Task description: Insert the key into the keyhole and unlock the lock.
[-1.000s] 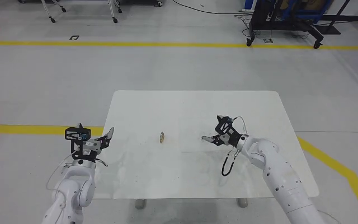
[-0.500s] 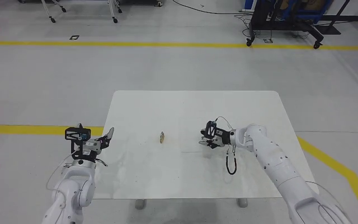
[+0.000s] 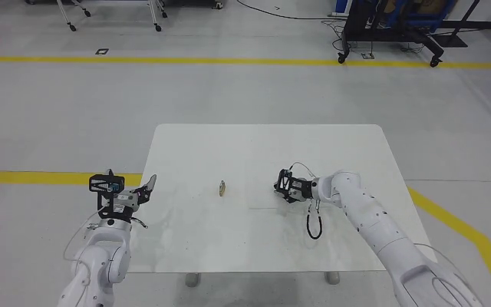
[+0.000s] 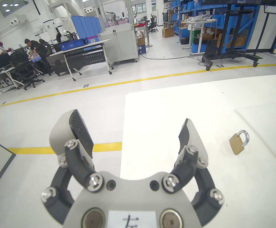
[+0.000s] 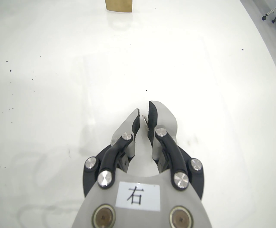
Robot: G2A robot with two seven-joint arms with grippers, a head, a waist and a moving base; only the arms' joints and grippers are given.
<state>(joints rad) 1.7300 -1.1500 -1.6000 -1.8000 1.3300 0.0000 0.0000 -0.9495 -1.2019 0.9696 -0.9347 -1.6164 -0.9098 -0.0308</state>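
Top view: the right gripper [image 3: 285, 186] is low over the table [image 3: 345, 146]. The lock [image 3: 222, 187] lies straight ahead of its fingertips, apart from them, with bare table between. The lock's width seems to run across this line, but it is too small to be sure. The left gripper [image 3: 147, 186] hangs at the table edge on the lock's other side, a little farther off.

Left wrist view: the left gripper [image 4: 131, 123] is wide apart and holds nothing. The lock [image 4: 239, 142] stands upright ahead of it and to one side, shackle pointing up.

Right wrist view: the right gripper [image 5: 143, 109] is almost closed on a thin silver piece, I believe the key [image 5: 145, 121], which leans on one pad. The brass lock [image 5: 118, 5] is directly ahead.
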